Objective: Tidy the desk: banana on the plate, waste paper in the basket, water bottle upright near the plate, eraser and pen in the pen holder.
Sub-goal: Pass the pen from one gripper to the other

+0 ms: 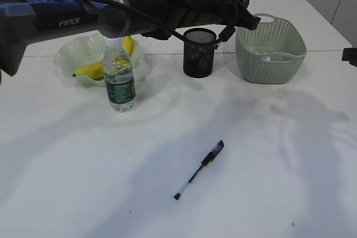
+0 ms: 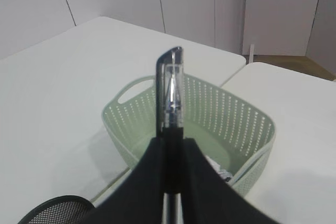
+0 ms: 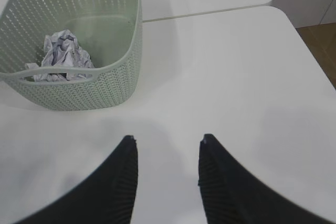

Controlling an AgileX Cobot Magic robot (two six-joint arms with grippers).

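The left gripper (image 2: 170, 174) is clamped mid-barrel on a light, stiff, slippery pen (image 2: 170, 93) above the pen holder (image 1: 199, 52) (a second pen (image 1: 199, 170) lies near on the desk (image 1: 279, 165)), while the right gripper (image 3: 167, 153) hangs parted, empty.

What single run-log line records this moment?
left gripper: shut on pen, above pen holder | right gripper: open, empty | second pen: on desk

bottle cap (image 1: 114, 43) — visible just below arm (image 1: 111, 9)
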